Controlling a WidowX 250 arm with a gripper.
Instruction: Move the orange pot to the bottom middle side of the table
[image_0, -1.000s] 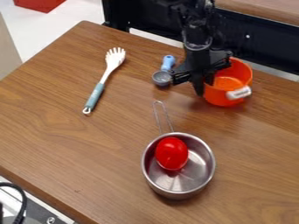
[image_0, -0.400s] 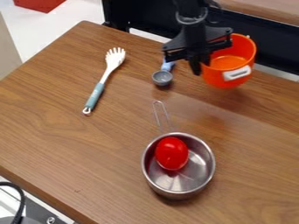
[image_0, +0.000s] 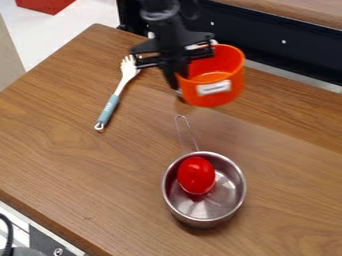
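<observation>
1 gripper (image_0: 176, 79), black, at upper middle of view, on 1 black arm coming in from the top edge. Fingers closed on the left side wall of 1 orange pot (image_0: 226, 95), fingertips pointing down.

Pot count: 1. Held upright, mouth up, over the upper middle part of 1 brown wood table (image_0: 67, 155), looks raised off it. 1 white handle (image_0: 214, 88) on the side toward the camera, another white bit at the far rim.

1 metal saucepan (image_0: 230, 197) at lower middle, upright on the table, well apart from the pot. 1 wire handle (image_0: 188, 131), pointing up-view toward the pot. Inside the saucepan: 1 red rounded object (image_0: 196, 175), in its left part.

1 utensil (image_0: 110, 106) at upper left, lying flat. 1 white pronged head, 1 teal grip, 1 small loop at the lower end. Prongs up-view, near the gripper; prong count can't be told, partly covered.

1 small grey piece (image_0: 178, 93) beside the pot's left side, mostly hidden, can't tell what.

Off the table: 1 red box-like item (image_0: 44, 5) top left, 1 black cable (image_0: 9, 234) bottom left, 1 dark panel (image_0: 294, 55) behind the table.
</observation>
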